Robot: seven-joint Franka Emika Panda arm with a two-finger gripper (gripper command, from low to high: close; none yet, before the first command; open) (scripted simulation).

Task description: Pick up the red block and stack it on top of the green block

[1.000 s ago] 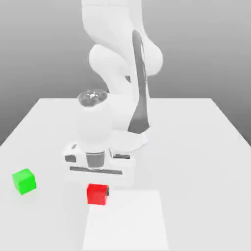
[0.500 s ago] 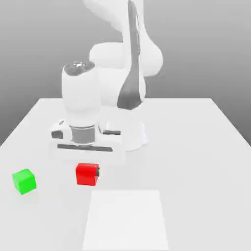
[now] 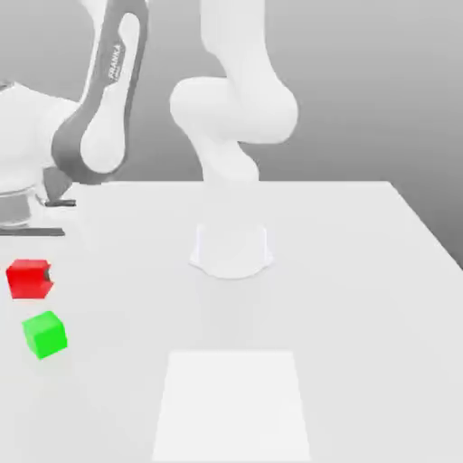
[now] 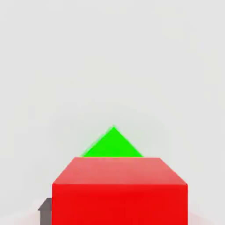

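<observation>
One flat white table [image 3: 362,271] bearing one paler square patch [image 3: 231,405] at its 6 o'clock edge; one white Franka arm [image 3: 237,108] on a round base at centre. One two-finger gripper [image 3: 31,271] at 9 o'clock, jaws closed on one small glossy red cube [image 3: 28,278], lifted clear of the table. One small green cube [image 3: 44,335] resting on the table just below the red cube, apart from it; in the hand view its corner [image 4: 113,143] peeks past the red cube [image 4: 119,191]
</observation>
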